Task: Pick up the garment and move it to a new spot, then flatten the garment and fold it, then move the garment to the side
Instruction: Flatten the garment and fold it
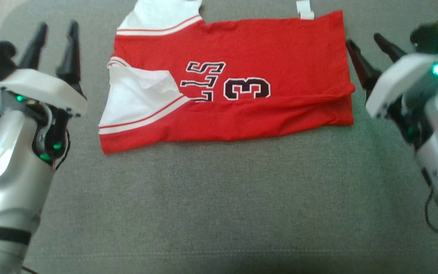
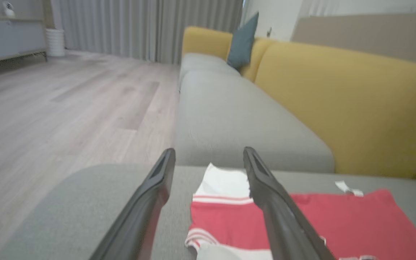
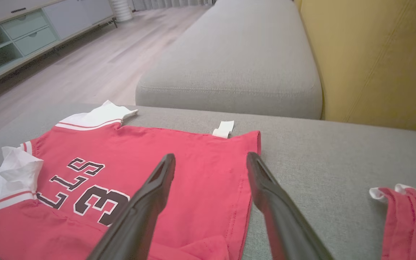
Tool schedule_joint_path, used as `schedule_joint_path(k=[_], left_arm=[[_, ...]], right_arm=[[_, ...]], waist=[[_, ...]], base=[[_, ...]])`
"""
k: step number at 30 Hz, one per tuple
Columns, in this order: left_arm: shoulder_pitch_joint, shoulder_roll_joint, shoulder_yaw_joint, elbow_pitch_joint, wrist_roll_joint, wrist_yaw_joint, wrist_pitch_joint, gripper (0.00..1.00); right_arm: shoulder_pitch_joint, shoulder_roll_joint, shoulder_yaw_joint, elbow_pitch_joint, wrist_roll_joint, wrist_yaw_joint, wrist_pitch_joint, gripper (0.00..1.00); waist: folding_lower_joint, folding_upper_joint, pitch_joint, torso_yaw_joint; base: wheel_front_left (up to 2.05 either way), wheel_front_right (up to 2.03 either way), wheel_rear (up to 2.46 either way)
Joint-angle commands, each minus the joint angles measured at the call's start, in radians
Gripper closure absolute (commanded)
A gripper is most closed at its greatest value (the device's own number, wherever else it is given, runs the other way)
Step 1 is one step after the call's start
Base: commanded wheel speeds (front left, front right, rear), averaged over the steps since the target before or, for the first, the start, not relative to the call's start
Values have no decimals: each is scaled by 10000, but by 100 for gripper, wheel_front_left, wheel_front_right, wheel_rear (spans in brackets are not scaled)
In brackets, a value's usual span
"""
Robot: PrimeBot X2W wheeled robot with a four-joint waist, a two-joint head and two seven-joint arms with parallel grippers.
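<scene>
While it lies flat on the grey woven sofa seat, the red knit jersey with white striped sleeves and dark lettering shows a soft fold along its six-o'clock edge. A small white fabric tag pokes out at twelve o'clock. A second red-and-white cloth lies on the seat at about four o'clock of the jersey, well apart. Beyond rise a yellow upholstered backrest with a teal cushion against it, and a pale wood-plank floor. The left pincer hovers at nine o'clock of the jersey and the right pincer just beside its three-o'clock hem, both with fingers spread wide and empty.
</scene>
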Motion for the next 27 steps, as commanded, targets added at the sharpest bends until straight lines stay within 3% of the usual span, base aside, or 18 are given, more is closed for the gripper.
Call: schedule_joint_path(k=[1,5,8,11,12,14,21,27], left_arm=[[29,216,968,-807,275,244,-119,0],[1658,-514,2553,-2549,1057,690,-122,0],[2950,-1262,3471,-3687,1797,858,-123,0],[4103,-2095,4084,-4512,2479,796,-124,0],[4748,-2540,4322,-4852,2984,616,-124,0],[5295,-2893,4563,-4950,3298,492,-124,0],[6109,-3343,4879,-4949,4021,267,-125,0],[6087,-3408,4970,-4638,4037,409,-125,0]], right_arm=[[440,-140,5,-402,-383,65,-659,0],[1360,-49,-491,-668,-1493,65,-2550,0],[2153,352,-1450,-809,-2183,65,-3636,0],[2962,835,-2588,-1124,-3132,65,-4074,0],[3553,1322,-3453,-1519,-3758,65,-4190,0],[4182,1756,-4114,-2091,-4625,65,-4246,0],[5935,3094,-5020,-3736,-6430,65,-4284,0],[6631,3390,-5098,-4466,-6707,65,-4222,0]], waist=[[0,0,-199,54],[0,0,-534,83],[0,0,-787,102],[0,0,-1000,126],[0,0,-1120,149],[0,0,-1206,175],[0,0,-1340,163],[0,0,-1266,47]], base=[[0,0,0],[0,0,0],[0,0,0],[0,0,0],[0,0,0],[0,0,0],[0,0,0],[0,0,0]])
